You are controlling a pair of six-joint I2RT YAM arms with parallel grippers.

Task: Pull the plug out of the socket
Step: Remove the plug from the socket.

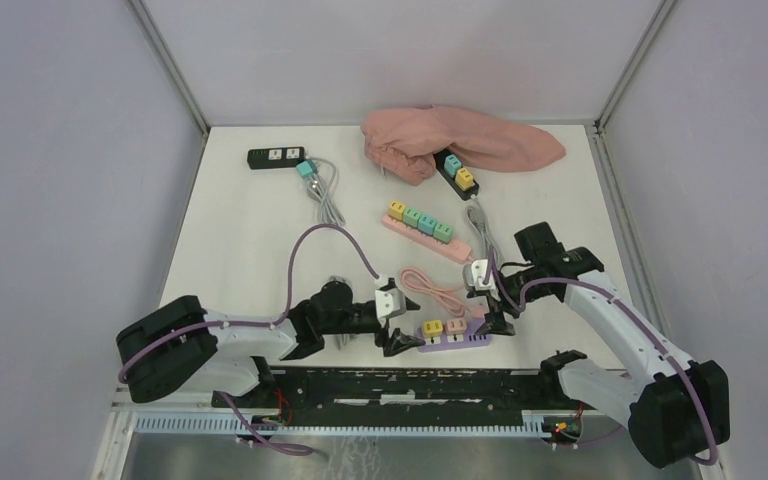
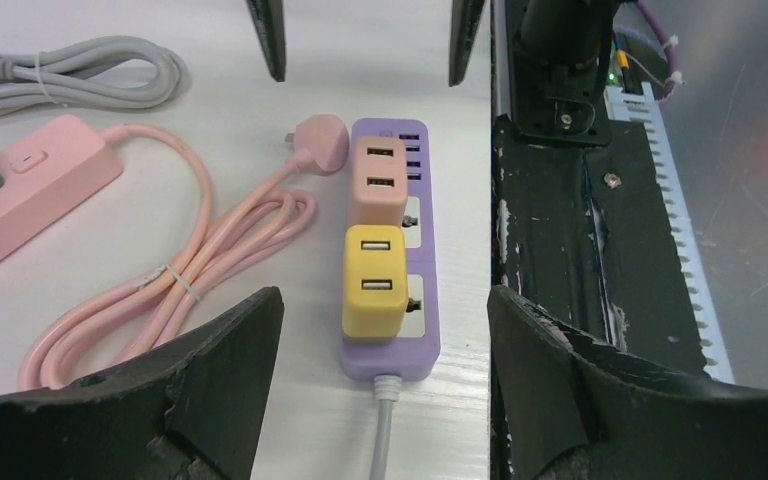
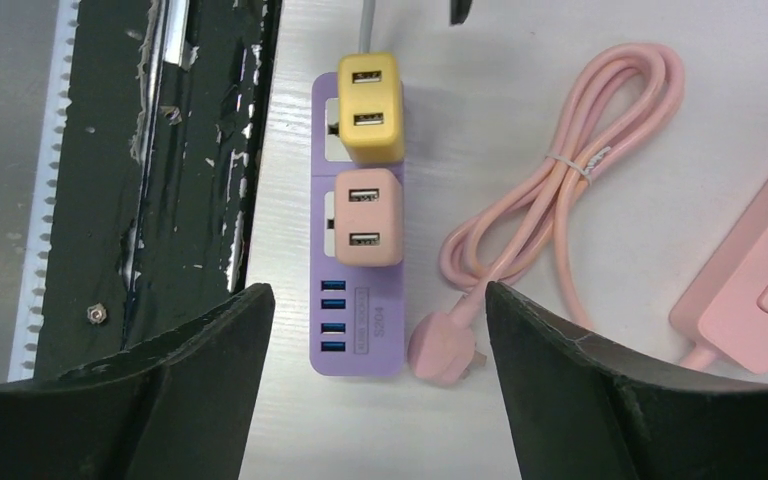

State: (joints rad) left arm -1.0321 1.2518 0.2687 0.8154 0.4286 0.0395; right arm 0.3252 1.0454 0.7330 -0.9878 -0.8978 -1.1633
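Purple power strip (image 1: 455, 341) at near counter (image 1: 260, 230) edge, yellow plug (image 1: 433, 327), pink plug (image 1: 456, 325) seated (side by side), left hand (image 1: 400, 342), right hand (image 1: 496, 322) both spread

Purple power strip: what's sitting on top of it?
A yellow plug and a pink plug sit side by side on the purple strip. Their prongs underneath are covered.
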